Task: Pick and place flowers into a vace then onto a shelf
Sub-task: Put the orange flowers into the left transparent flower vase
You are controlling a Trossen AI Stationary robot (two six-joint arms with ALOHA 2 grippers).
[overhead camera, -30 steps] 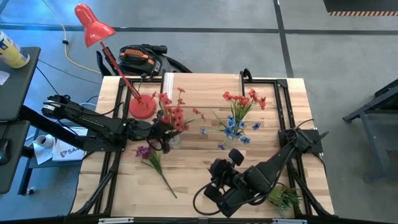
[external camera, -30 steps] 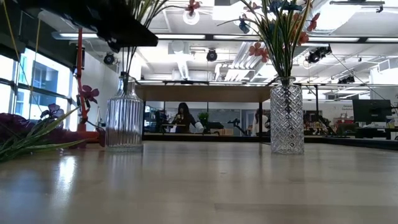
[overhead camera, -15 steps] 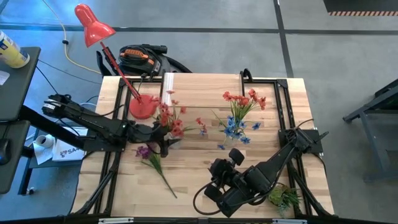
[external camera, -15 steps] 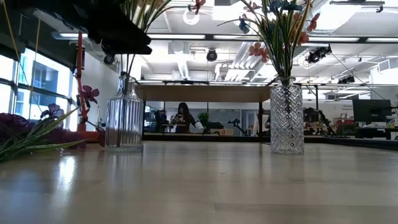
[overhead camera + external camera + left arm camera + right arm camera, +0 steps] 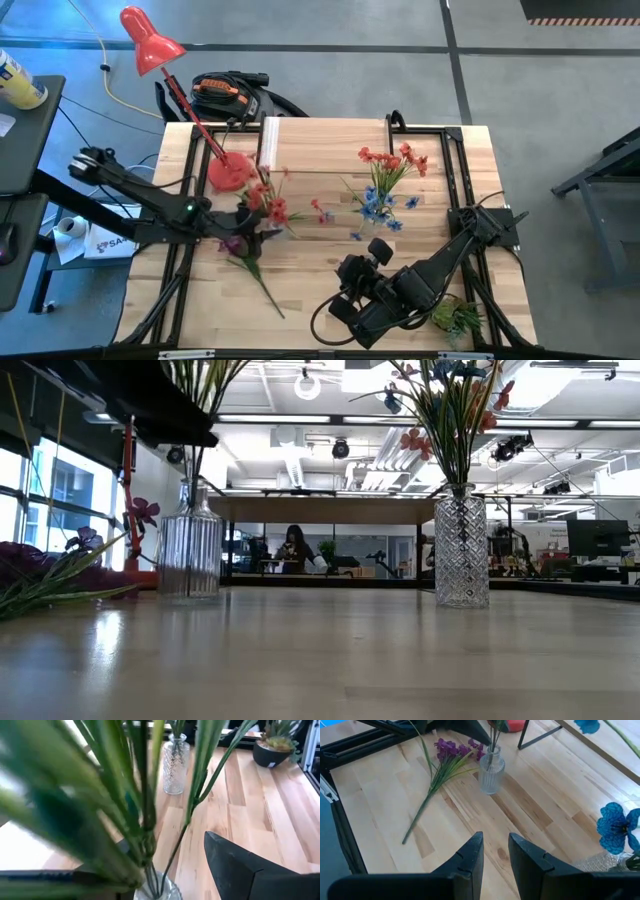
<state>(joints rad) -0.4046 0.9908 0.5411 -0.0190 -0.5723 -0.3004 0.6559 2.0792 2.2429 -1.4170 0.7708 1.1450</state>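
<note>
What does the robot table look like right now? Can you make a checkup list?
Surface: wooden table, bare in the middle.
Job's things: red flowers in a ribbed vase; a mixed bunch in a cut-glass vase; purple spray lying flat.
Clutter: red lamp, small potted plant.
Claws: left claw at the ribbed vase, open; right claw off the table, nearly closed, empty.
Cables: yellow cord on the floor.
Surroundings: a person far behind.

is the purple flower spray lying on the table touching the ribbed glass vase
Touching, or very nearly. In the right wrist view the purple spray lies flat on the wood beside the ribbed vase, and its nearest blossoms reach right up to the glass.
</note>
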